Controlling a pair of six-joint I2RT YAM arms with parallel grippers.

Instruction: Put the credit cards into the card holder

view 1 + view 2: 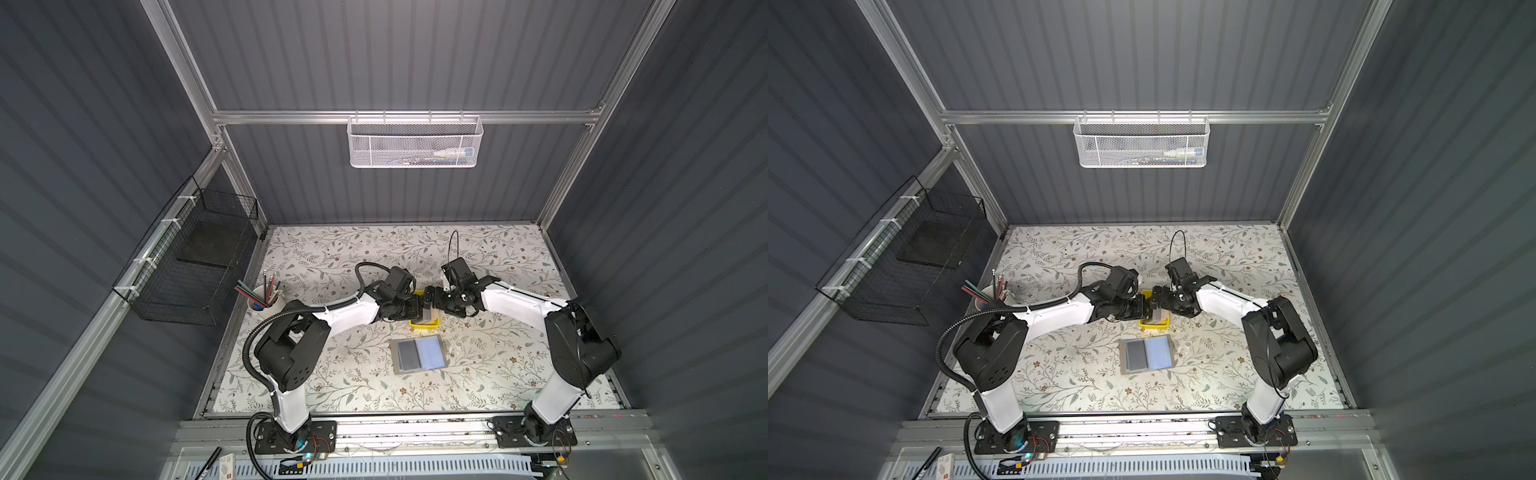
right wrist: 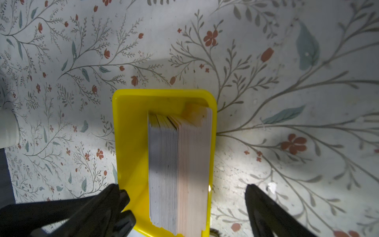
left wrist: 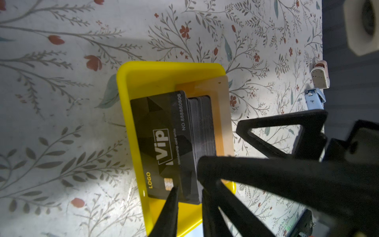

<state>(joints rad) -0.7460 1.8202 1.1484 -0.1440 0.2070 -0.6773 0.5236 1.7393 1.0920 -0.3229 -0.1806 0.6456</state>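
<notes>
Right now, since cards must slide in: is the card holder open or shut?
Open: the card holder lies spread flat on the table, inner sleeves facing up in both top views.

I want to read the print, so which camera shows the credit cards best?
Left wrist view: the credit cards stand on edge in the yellow tray, VIP face readable. The right wrist view shows only pale edges. In both top views they are tiny and mostly hidden.

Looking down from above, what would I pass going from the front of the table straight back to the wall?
Card holder → yellow tray → white mesh basket hanging on the back rail.
</notes>
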